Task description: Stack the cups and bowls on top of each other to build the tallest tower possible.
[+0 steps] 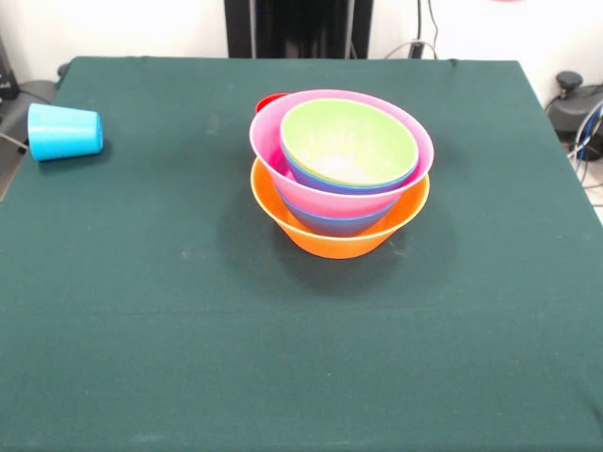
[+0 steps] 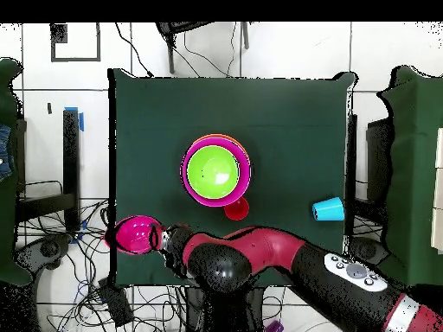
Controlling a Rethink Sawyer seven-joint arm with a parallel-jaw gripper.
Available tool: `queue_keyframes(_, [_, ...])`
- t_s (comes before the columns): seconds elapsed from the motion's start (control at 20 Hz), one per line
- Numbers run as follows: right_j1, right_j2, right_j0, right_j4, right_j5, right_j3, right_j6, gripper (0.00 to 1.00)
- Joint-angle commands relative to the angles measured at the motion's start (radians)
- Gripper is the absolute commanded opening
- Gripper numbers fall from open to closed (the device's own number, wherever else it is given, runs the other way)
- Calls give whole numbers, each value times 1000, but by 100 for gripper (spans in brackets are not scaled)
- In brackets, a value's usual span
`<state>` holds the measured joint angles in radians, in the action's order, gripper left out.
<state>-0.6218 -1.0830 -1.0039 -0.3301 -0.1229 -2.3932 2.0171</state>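
Tower [image 1: 340, 179] sits near the middle of the green counter [image 1: 283, 358], upright, rims up: orange bowl [image 1: 330, 237] as base, a blue bowl [image 1: 334, 220], the pink bowl [image 1: 283, 155], then lime green bowl [image 1: 349, 141] on top. Light blue cup [image 1: 64, 132] lies on its side near the counter edge, long axis along the counter, well apart from the tower; a red item [image 2: 236, 208] sits just beside the stack. The arm [image 2: 260, 251] is drawn back over the counter's robot-side edge; the gripper is closed on another pink bowl, held above the table.

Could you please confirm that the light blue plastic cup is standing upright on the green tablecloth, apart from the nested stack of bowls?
Not quite: the light blue plastic cup is lying on its side, not upright, as the front view shows. It does rest on the green tablecloth, well apart from the nested stack of plastic bowls with the large orange bowl as its base.
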Motion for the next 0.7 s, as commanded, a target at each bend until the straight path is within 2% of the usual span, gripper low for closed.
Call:
queue_keyframes(0.05, [297,-236,-28,-151,-162,15,-256,0])
queue_keyframes(0.25, [348,-224,-37,-275,-122,36,-254,0])
queue_keyframes(0.3, [374,-223,-41,-331,-106,46,-271,0])
queue_keyframes(0.45, [454,-227,-57,-389,-156,71,-314,0])
queue_keyframes(0.6, [569,-219,-75,-384,-227,106,-336,0])
queue_keyframes(0.7, [615,-175,-66,-383,-267,138,-339,0])
